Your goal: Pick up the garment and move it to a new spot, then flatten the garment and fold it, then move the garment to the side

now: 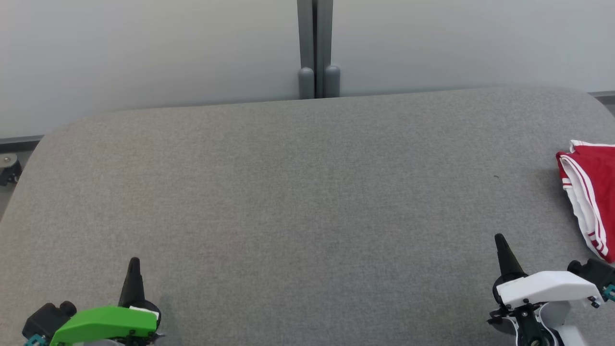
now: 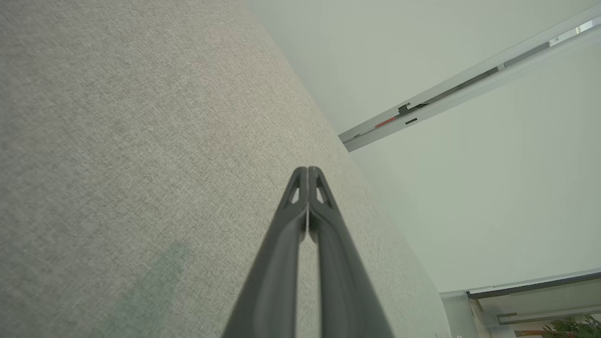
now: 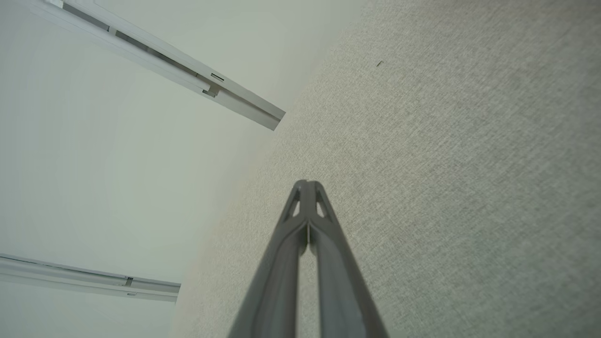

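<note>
Left gripper [image 1: 134, 263] low left over grey fabric table [image 1: 307, 202], my fingers pinched tight, nothing between them. Right gripper [image 1: 499, 239] low right, likewise clenched, empty. Red garment [image 1: 593, 187] lies bundled at table's far right edge, white and striped trim showing, cut off by frame; near right gripper, not touching. Head view carries garment. Wrist views give fingertips pressed together close up, plus pale wall [image 3: 117, 164] and rails [image 3: 155, 61]. Left wrist view: green plant [image 2: 570, 326] in lower corner.

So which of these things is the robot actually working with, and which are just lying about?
For the job: garment, apparently the folded red-and-white cloth at far right; left gripper, shut; right gripper, shut.
Just there: grey table; grey post behind it; wheel, far left.
</note>
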